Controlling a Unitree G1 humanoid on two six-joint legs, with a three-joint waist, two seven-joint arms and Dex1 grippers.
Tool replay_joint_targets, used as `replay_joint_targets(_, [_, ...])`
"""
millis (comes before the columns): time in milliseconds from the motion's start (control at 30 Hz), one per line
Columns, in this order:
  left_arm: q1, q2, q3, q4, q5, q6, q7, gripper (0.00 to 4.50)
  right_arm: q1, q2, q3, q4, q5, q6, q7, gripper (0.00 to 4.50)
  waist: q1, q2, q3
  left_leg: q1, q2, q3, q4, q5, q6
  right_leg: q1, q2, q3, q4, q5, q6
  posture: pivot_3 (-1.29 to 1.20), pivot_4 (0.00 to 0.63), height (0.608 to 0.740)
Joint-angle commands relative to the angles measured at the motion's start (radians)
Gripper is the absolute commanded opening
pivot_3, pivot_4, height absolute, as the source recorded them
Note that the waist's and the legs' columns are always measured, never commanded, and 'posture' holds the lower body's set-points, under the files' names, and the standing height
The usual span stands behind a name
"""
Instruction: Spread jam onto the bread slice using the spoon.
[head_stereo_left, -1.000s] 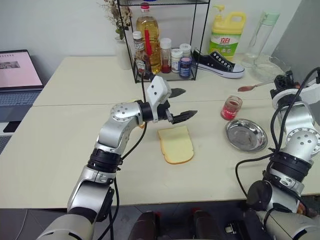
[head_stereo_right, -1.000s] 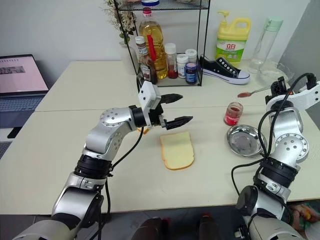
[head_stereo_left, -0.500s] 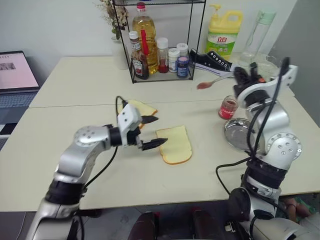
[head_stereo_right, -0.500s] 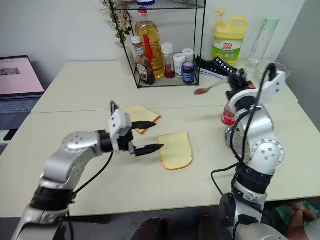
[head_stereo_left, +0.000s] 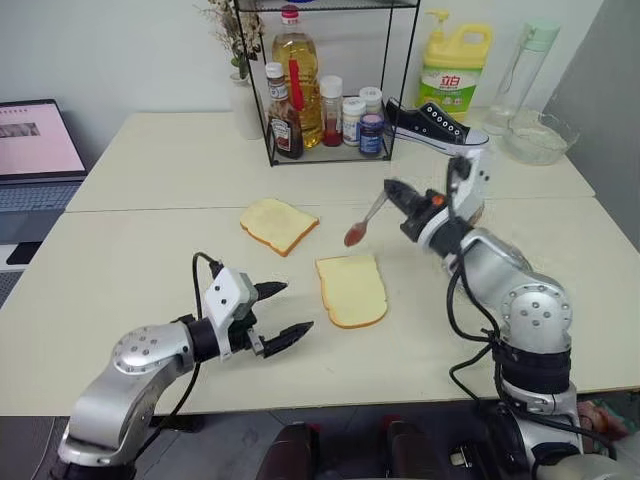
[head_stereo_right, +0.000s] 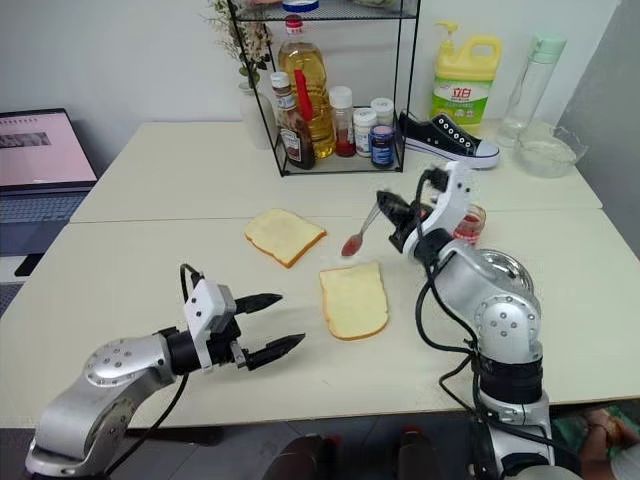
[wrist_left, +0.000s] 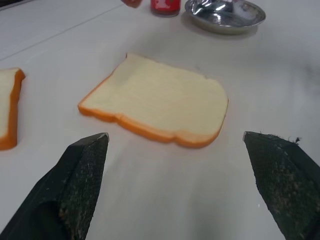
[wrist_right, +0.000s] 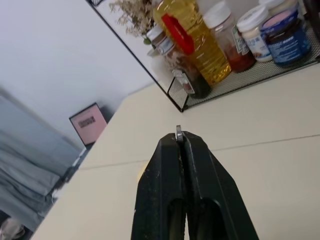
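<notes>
Spoon (head_stereo_left: 364, 223) (jam-loaded bowl) clamped in right gripper (head_stereo_left: 399, 194), poised above bread slice (head_stereo_left: 352, 289) for spreading; left gripper (head_stereo_left: 279, 311) fingers apart, empty.

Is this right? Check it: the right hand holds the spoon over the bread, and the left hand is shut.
Not quite. The left hand is open, its fingers spread wide in the right eye view. The rest holds: the right hand grips the spoon well above the bread.
</notes>
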Motion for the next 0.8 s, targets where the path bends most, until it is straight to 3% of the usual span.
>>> replay_joint_targets(33, [0.025,-0.012,0.018,-0.044,0.012,-0.041,0.033,4.50,0.020,-0.013,0.051,-0.055,-0.050,-0.004,0.098,0.05,0.001,0.000,0.000,0.000,0.000,0.000,0.000,0.000,0.000,0.000,0.000,0.000,0.000,0.000,0.000,0.00,0.150,0.740])
replay_joint_targets(433, [0.008,-0.023,-0.036,-0.045,0.013,-0.060,0.047,4.50,0.085,-0.053,0.185,0.026,-0.315,-0.087,0.367,0.05,0.002,0.000,0.000,0.000,0.000,-0.001,0.000,0.000,0.000,0.000,0.000,-0.001,0.000,0.000,0.000,0.00,0.150,0.740])
replay_joint_targets(800, [-0.073,-0.015,-0.050,0.013,0.022,-0.066,0.029,4.50,0.086,-0.077,0.178,0.072,-0.481,-0.140,0.486,0.05,0.003,0.000,0.000,0.000,0.000,-0.001,0.000,0.000,0.000,0.000,0.000,-0.001,0.000,0.000,0.000,0.00,0.150,0.740])
